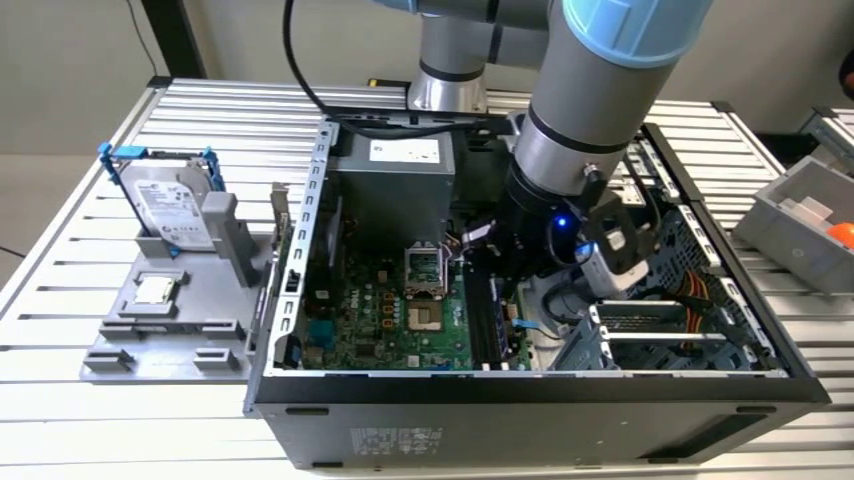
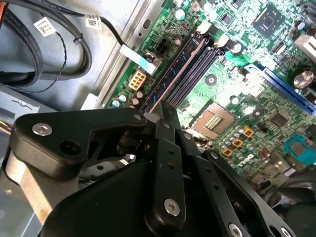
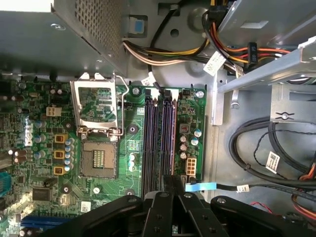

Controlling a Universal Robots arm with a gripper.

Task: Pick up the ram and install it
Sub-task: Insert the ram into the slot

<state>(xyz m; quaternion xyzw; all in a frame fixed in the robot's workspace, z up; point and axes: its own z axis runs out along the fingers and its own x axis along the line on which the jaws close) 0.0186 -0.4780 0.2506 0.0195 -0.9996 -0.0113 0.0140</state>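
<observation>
One arm point(image 1: 574, 130) reaches down over the memory slots point(image 3: 159, 143).

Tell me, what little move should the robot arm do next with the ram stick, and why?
Probably a gentle push straight down. In both wrist views the gripper sits at one end of the ram, which stands lined up along the outermost slot of the motherboard. It looks ready for seating, though I cannot tell if it has clicked in.
</observation>
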